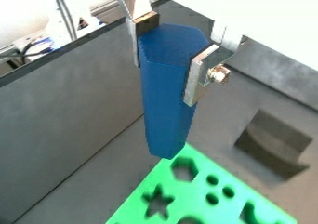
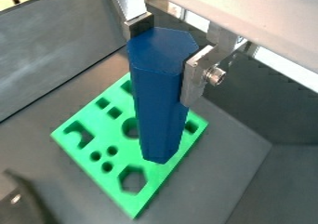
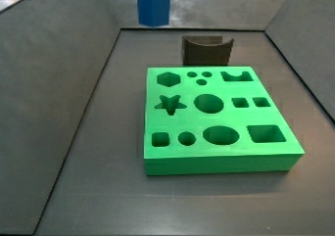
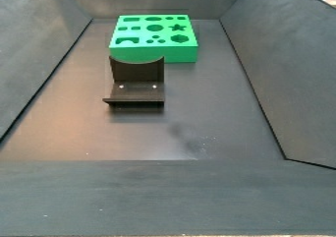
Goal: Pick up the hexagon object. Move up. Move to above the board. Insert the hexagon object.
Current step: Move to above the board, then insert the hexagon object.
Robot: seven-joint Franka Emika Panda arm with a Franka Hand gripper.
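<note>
My gripper (image 1: 168, 56) is shut on the hexagon object (image 1: 165, 98), a tall blue prism rod, near its top end; this shows in both wrist views (image 2: 168, 56). The rod (image 2: 159, 107) hangs upright, well clear of the floor. In a side view only its lower part (image 3: 155, 3) shows at the picture's upper edge, and the gripper is out of frame. The green board (image 3: 216, 162) with shaped holes lies flat on the floor below. It also shows under the rod's lower end in both wrist views (image 1: 184, 192) (image 2: 196, 125) and in a side view (image 4: 155, 50).
The dark fixture (image 3: 206, 50) stands on the floor just beside the board; it also shows in a side view (image 4: 136, 84) and a wrist view (image 1: 276, 139). Grey sloped walls (image 3: 78, 93) enclose the floor on all sides.
</note>
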